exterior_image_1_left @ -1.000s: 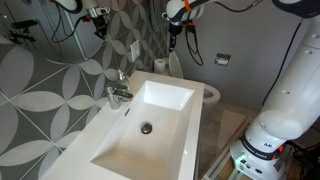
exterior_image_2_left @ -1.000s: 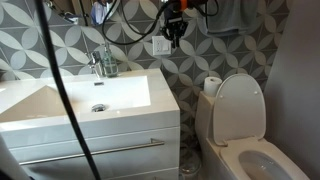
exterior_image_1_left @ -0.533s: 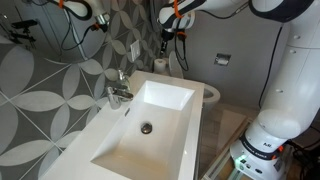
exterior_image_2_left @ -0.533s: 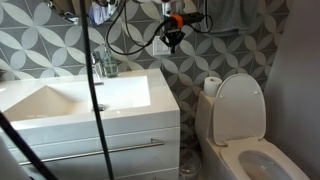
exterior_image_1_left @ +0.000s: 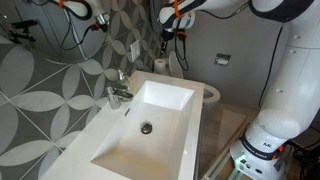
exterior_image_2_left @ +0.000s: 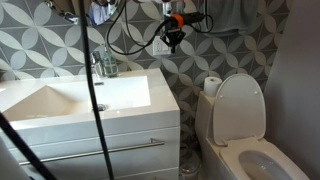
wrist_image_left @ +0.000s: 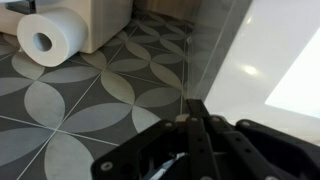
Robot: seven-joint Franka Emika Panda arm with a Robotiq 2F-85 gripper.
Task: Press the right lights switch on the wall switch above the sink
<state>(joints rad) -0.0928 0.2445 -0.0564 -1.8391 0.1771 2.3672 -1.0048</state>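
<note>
The tool hangs near the wall switch (on patterned tiles) above the sink.

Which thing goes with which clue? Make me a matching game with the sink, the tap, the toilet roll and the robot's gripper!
Things:
1. sink
2. tap
3. toilet roll
4. gripper

Clues:
A. shiny silver
B. next to the toilet lid
C. up by the wall switch
D. big, white and rectangular

Pairs: 1-D, 2-A, 3-B, 4-C
</note>
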